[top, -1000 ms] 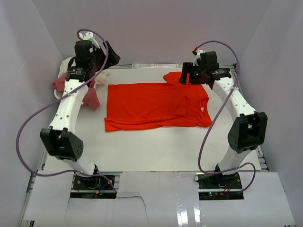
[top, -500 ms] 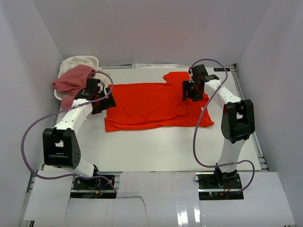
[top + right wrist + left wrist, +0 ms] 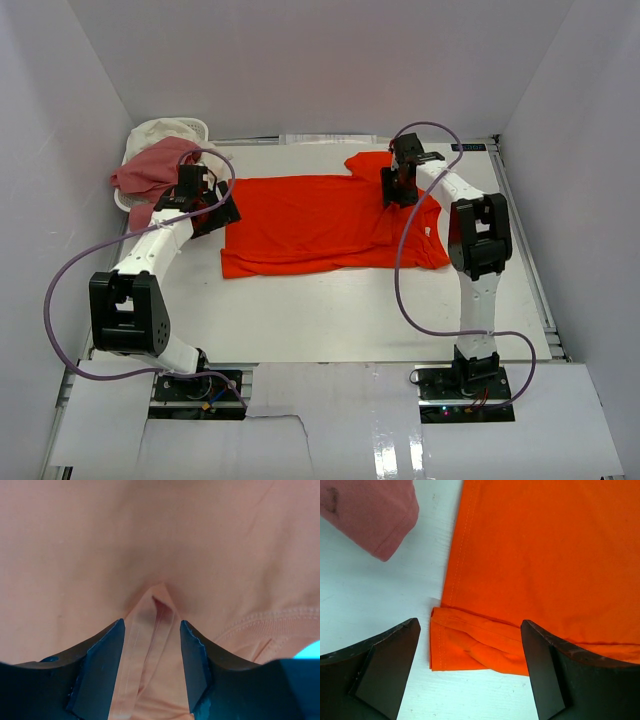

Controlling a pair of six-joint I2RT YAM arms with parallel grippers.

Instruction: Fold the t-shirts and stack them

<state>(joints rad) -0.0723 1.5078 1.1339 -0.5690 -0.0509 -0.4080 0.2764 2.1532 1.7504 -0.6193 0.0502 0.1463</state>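
The orange-red t-shirt (image 3: 320,222) lies spread flat in the middle of the table. My left gripper (image 3: 214,211) is open and low at its left edge. In the left wrist view a folded corner of the shirt (image 3: 470,647) lies between the fingers (image 3: 385,672), untouched. My right gripper (image 3: 397,186) is open and pressed down on the shirt's upper right part. Its fingers (image 3: 102,665) stand astride a raised fold (image 3: 152,630), which looks washed-out peach there. The dusty pink t-shirt (image 3: 150,170) is heaped at the back left; its sleeve shows in the left wrist view (image 3: 375,515). A cream-white heap (image 3: 160,130) lies behind it.
A white basket rim (image 3: 195,124) shows at the back left corner under the pink and cream fabric. White walls close in the table on three sides. Purple cables loop from both arms, the right one (image 3: 405,270) crossing over the shirt's right side.
Both arms have come down from raised poses. The left gripper moved from the basket to the orange-red shirt's left edge. The right gripper settled onto the shirt.
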